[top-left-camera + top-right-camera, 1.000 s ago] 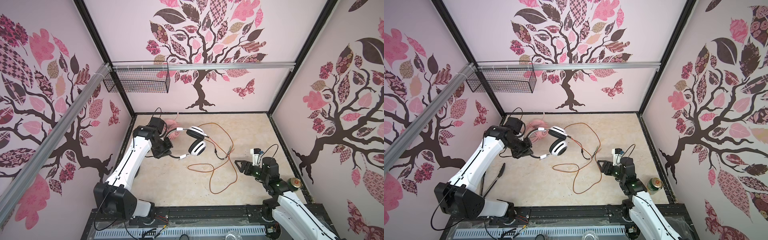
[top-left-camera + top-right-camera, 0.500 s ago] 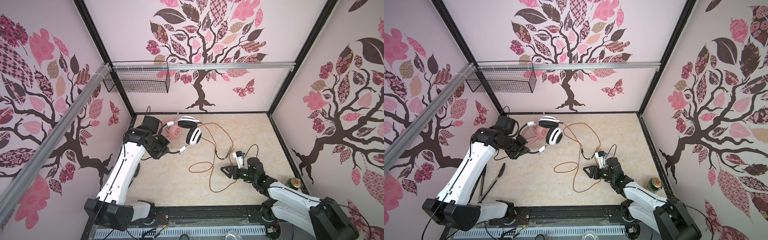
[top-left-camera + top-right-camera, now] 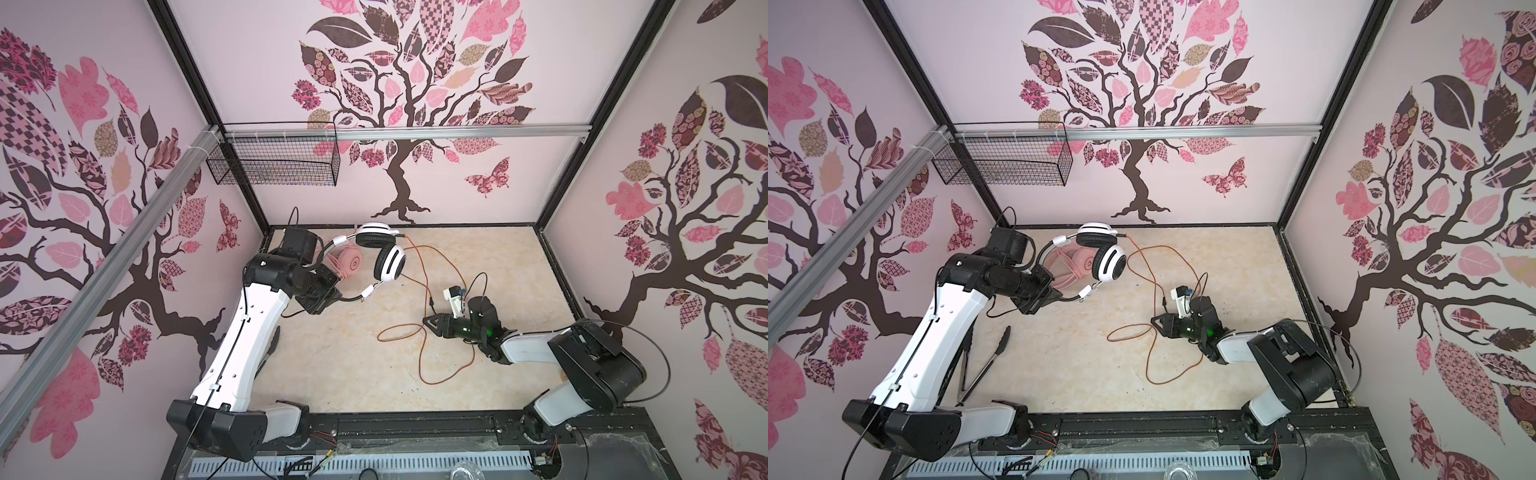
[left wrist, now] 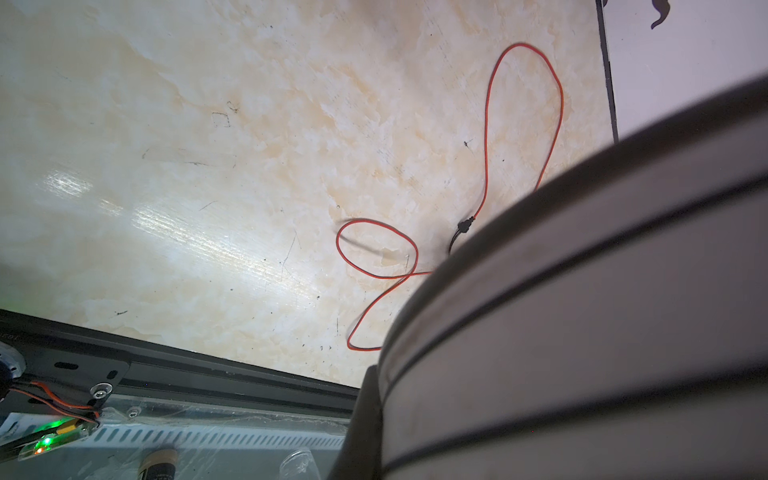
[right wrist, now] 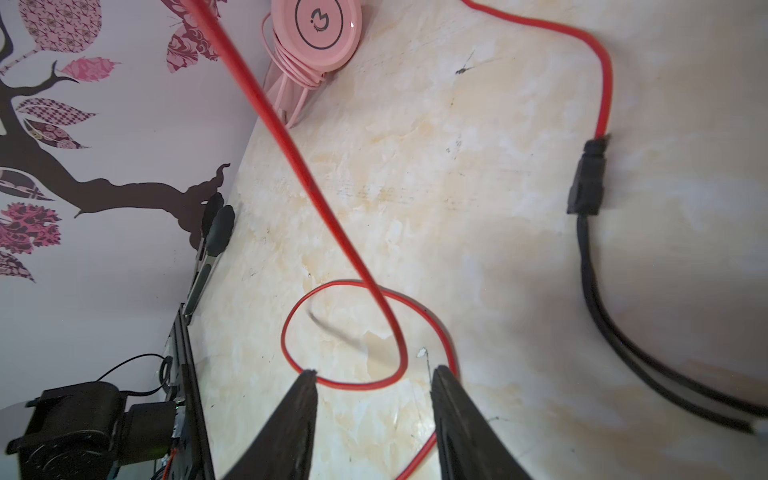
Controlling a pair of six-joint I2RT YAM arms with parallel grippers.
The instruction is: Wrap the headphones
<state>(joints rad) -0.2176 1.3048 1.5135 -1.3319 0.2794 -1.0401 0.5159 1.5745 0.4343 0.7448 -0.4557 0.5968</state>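
The white headset (image 3: 390,264) is at the far left, glossy white cups with black pads on a thin dark band. The left gripper (image 3: 336,293) is pressed together on that band, so the cups hang out toward the far wall. In the left wrist view the gripper's tips do not show. A broad curved surface striped grey and black, too close and blurred to name, fills that side of the view.

The pink headset (image 3: 351,264) lies just behind the white one and is half covered by it in both top views. Its smooth round cup (image 5: 324,25) has pink cord bunched beside it.

The thin orange-red cable (image 3: 422,345) trails from the white headset across the middle of the table (image 3: 353,386), a cream, marble-patterned, scuffed top. It lies in loose loops and ends in a black splitter (image 5: 588,178) with two dark leads.

The right gripper (image 5: 374,374) lies low at the middle right. Its black wedge-shaped fingers (image 5: 303,399) are spread astride one loop, and the cable passes between them unpinched.

Metal tongs (image 3: 984,365) with black tips lie near the left wall, mostly hidden by the left arm in a top view. A black wire basket (image 3: 274,162) hangs on the far wall.
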